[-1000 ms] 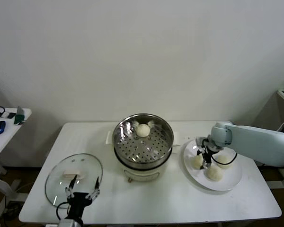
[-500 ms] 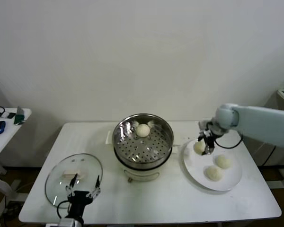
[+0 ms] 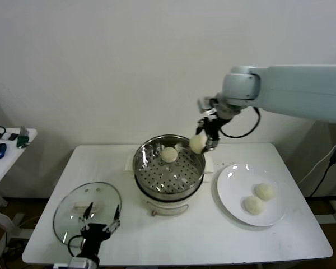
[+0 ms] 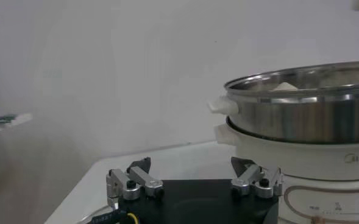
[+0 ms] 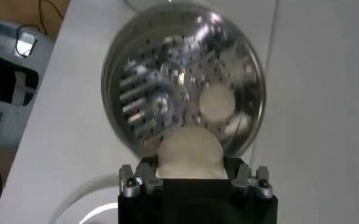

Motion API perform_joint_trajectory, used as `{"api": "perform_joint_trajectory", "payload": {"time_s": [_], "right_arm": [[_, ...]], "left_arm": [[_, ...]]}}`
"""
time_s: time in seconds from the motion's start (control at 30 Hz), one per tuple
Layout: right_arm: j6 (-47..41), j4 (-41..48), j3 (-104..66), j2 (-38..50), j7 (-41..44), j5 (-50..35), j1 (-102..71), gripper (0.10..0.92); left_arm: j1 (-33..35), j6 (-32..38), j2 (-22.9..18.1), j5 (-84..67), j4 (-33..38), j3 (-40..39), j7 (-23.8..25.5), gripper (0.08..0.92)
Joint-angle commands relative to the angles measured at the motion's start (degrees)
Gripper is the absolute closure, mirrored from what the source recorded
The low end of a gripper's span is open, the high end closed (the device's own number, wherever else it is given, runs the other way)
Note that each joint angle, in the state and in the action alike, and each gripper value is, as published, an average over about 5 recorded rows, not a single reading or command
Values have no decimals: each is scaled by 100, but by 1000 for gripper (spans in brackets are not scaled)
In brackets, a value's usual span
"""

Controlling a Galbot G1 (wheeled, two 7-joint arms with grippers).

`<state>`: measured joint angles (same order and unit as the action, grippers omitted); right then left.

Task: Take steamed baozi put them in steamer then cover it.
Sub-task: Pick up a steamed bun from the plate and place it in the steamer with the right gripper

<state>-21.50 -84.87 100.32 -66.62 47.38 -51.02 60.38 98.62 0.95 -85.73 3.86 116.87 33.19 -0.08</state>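
Note:
My right gripper (image 3: pixel 201 141) is shut on one steamed baozi (image 3: pixel 196 145), a cream-white bun held in the air above the steamer's right rim. In the right wrist view that bun (image 5: pixel 189 152) fills the gap between the fingers, over the basket. The shiny steamer (image 3: pixel 169 168) stands mid-table on its cream pot base, with one baozi (image 3: pixel 168 154) at the back of its perforated bottom. Two more baozi (image 3: pixel 264 191) (image 3: pixel 253 205) lie on the white plate (image 3: pixel 233 188). The glass cover (image 3: pixel 87 212) lies flat at the front left. My left gripper (image 3: pixel 98 227) waits open beside it.
In the left wrist view the steamer (image 4: pixel 307 109) rises to one side of my open left gripper (image 4: pixel 194 176). A small side table (image 3: pixel 5 147) with a few items stands off to the left. The white table's front edge (image 3: pixel 179 259) runs close below the cover.
My right gripper has lifted one baozi off the plate and carried it up and left to the steamer's right rim. Two buns stay on the plate. The left arm has barely moved.

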Motion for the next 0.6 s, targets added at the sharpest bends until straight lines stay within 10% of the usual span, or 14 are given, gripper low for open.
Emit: {"api": "perform_joint_trajectory", "payload": {"time_s": [0.03,0.6], "right_arm": [[-438,510,-250,-1651,-605,-434,-757,321],[-556,2177,-355,-2454,-833,353,-2271,321]], "left_arm": [[9,-2,17,-8,48,10,5,177],[26,15,43,-40,-2,71,5,177]]}}
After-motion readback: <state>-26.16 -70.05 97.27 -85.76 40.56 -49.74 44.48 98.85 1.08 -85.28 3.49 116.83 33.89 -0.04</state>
